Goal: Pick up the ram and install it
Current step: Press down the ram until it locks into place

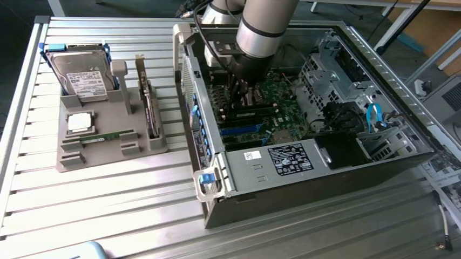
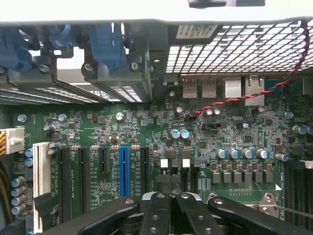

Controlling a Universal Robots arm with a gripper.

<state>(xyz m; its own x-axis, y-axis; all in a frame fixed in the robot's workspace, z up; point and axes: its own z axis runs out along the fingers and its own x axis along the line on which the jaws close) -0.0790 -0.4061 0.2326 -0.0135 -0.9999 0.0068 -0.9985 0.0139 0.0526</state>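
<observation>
The black gripper (image 2: 171, 188), fingers clenched together and empty, hangs inside the open grey computer case (image 1: 288, 178), its tips hidden there; the thin green ram stick (image 1: 107, 137) lies in the grey holder tray (image 1: 108, 156).

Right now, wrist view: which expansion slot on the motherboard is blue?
The long blue slot, the one coloured slot in the motherboard's row. Black slots stand on either side of it, and a white slot ends the row.
</observation>
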